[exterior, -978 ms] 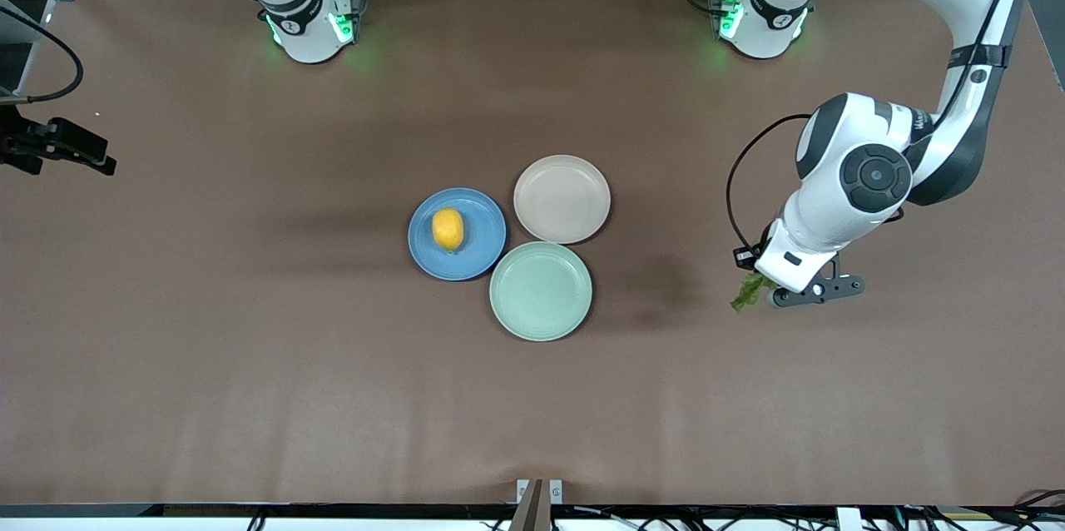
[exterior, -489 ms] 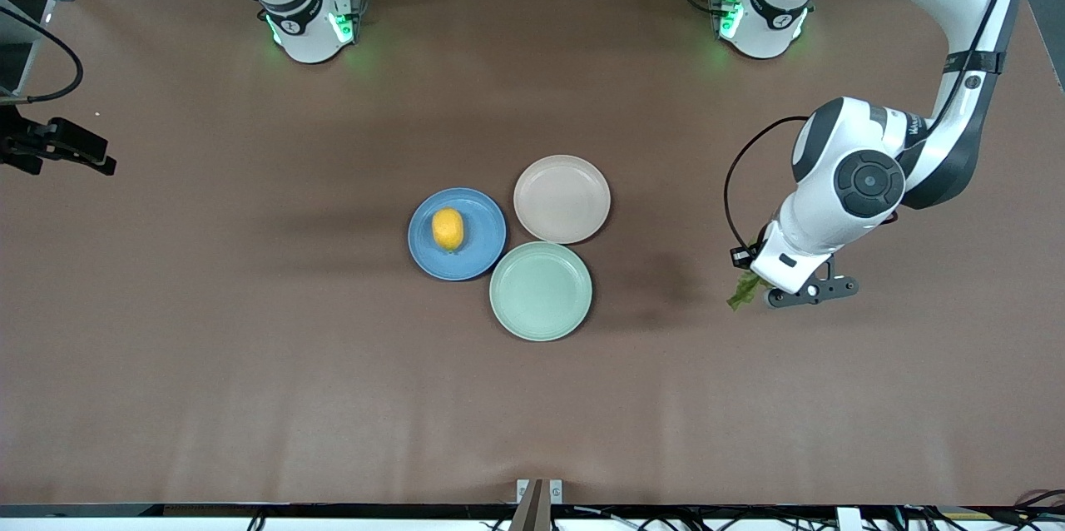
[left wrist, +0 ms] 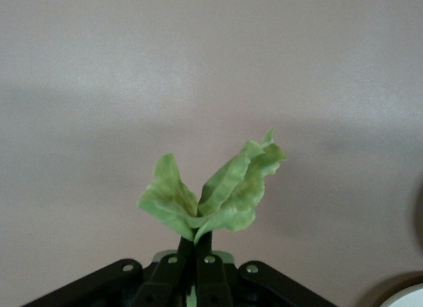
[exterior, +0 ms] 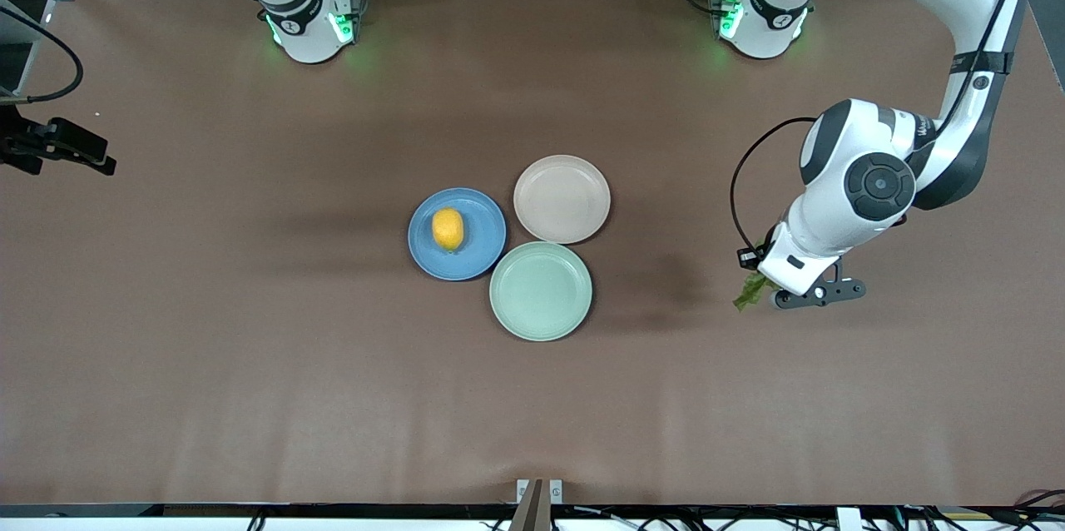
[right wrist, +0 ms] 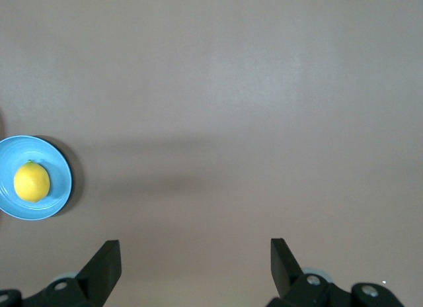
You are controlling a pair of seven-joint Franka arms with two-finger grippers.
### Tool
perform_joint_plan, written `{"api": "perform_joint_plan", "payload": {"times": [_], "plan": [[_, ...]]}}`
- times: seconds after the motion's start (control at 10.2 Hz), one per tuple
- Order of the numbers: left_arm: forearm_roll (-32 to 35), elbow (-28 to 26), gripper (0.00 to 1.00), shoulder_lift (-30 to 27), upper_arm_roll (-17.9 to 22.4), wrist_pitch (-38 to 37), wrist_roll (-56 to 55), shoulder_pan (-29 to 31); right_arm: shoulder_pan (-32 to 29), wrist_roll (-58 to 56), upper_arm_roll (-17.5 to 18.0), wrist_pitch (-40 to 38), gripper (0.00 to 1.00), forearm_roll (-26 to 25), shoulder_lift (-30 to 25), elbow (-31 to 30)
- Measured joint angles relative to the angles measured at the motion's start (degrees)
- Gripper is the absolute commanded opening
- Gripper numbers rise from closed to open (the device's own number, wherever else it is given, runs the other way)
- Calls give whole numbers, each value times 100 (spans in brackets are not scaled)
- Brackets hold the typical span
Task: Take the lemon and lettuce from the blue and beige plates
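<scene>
The lettuce (exterior: 749, 291) is a crinkled green leaf. My left gripper (left wrist: 196, 244) is shut on its stalk end, and the leaf (left wrist: 218, 194) fans out past the fingertips. It hangs over bare table toward the left arm's end, well clear of the plates. The lemon (exterior: 448, 229) lies on the blue plate (exterior: 481, 258). The beige plate (exterior: 562, 199) beside it has nothing on it. My right gripper (right wrist: 195, 251) is open with nothing between its fingers, high over bare table toward the right arm's end. From there the lemon (right wrist: 31, 182) and blue plate (right wrist: 58, 163) show off to one side.
A pale mint-green plate (exterior: 541, 290) with nothing on it touches the blue and beige plates and lies nearest the front camera. The brown table runs wide around the three plates. A pale plate rim (left wrist: 413, 297) shows at the corner of the left wrist view.
The left arm, still holding the lettuce, has shifted slightly back toward its own end of the table. The plates, the lemon and the right gripper have not moved.
</scene>
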Motion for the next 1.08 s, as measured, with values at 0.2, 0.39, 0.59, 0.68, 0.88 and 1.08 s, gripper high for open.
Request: {"api": "perform_joint_plan", "payload": {"times": [0.2, 0.39, 0.59, 0.68, 0.88, 1.08], "plan": [[0, 0, 0, 0, 0, -2, 0, 0, 0, 0, 0, 0, 100, 0, 0, 0], [0, 0, 0, 0, 0, -8, 4, 0, 0, 0, 0, -1, 100, 0, 0, 0], [0, -1, 0, 0, 0, -56, 51, 0, 0, 0, 0, -1, 100, 0, 0, 0], [0, -2, 0, 1, 0, -165, 128, 0, 0, 0, 0, -1, 100, 0, 0, 0], [0, -2, 0, 2, 8, -301, 327, 30, -1, 0, -1, -1, 100, 0, 0, 0], [0, -5, 0, 2, 13, -408, 569, 171, -1, 0, -3, -2, 100, 0, 0, 0]]}}
